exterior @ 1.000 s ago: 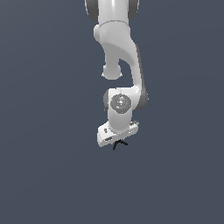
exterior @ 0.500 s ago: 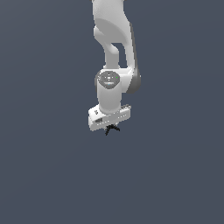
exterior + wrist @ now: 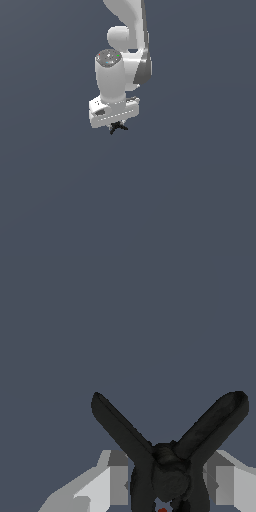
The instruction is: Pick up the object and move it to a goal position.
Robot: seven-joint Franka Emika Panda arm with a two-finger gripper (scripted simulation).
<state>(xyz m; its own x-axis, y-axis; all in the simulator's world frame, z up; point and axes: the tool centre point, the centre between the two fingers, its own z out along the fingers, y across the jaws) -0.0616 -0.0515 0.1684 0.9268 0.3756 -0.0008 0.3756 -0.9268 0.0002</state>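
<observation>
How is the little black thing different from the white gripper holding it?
The clamp is black with a small red spot; the gripper is white. The clamp is tiny; the gripper is far bigger, nearly hiding it in the exterior view. The clamp spreads two thin prongs in a V; the gripper's fingers are blocky and sit on either side of it. Both hang together off the surface.

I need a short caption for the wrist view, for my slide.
Wrist view: the gripper shut on the black clamp, prongs splayed outward.
</observation>
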